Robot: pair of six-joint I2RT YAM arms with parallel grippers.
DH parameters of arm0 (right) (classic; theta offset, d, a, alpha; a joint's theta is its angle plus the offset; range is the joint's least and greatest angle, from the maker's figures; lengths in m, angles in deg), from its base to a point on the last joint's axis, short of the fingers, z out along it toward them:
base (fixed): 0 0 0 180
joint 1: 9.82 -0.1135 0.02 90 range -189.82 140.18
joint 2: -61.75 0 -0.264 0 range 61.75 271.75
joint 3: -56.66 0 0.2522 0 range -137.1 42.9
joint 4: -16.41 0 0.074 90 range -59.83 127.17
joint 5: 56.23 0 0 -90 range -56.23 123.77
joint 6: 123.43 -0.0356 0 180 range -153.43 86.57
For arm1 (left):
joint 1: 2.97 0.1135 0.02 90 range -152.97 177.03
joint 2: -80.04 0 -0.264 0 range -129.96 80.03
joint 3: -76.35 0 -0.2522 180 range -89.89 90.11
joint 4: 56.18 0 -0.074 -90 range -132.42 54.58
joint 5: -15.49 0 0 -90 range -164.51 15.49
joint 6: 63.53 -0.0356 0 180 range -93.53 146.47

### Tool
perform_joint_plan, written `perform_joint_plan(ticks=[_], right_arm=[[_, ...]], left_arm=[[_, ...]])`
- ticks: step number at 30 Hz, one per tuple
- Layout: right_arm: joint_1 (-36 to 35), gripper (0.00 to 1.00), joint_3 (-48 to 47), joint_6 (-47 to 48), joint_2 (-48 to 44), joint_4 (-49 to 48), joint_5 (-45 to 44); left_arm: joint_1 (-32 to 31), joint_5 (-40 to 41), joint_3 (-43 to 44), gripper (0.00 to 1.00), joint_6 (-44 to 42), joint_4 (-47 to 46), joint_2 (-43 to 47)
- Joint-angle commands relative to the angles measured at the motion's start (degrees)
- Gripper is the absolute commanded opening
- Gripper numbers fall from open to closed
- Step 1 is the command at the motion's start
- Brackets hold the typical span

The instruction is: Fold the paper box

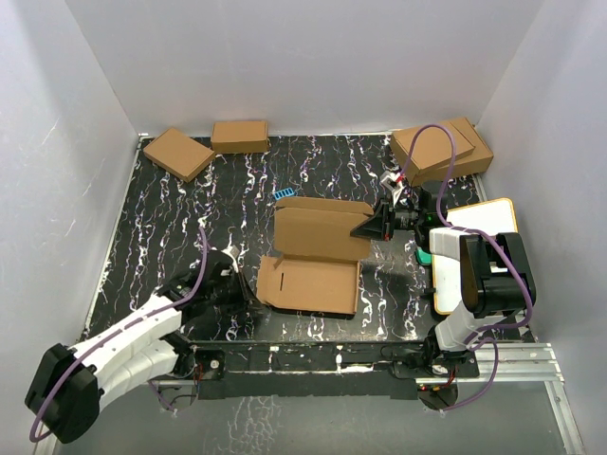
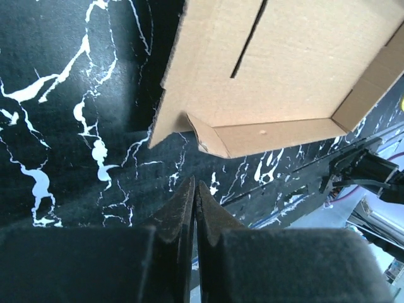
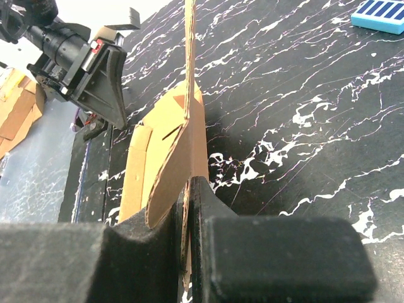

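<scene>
The box (image 1: 313, 275) lies half folded mid-counter (image 1: 171, 218). The left arm stretches low along the counter, left tool (image 2: 194, 189) clenched on nothing just beside the box's near-left corner (apart from it). The right arm reaches leftward, right tool (image 1: 365, 229) pinching the box's raised panel.

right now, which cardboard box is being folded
At the middle of the black white-veined table lies an open brown corrugated-cardboard sheet, one flap pinched by the right end effector. Unlike the closed brown boxes at the back, it shows a slot and raised flaps.
</scene>
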Motion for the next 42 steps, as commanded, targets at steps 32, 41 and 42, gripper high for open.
perform_joint_plan(ticks=[32,41,42], right_arm=[[0.0,0.08,-2.2,2.6,-1.4,-1.8,1.9],[0.1,0.08,-3.0,4.2,-1.9,0.2,2.2],[0.1,0.08,-3.2,4.5,-2.0,0.6,2.2]], left_arm=[[-2.4,-5.1,0.2,0.00,-1.1,-32.9,-21.9],[-2.4,4.7,4.7,0.11,-9.2,-17.1,-12.9],[-2.3,6.8,5.4,0.14,-10.3,-14.8,-10.9]])
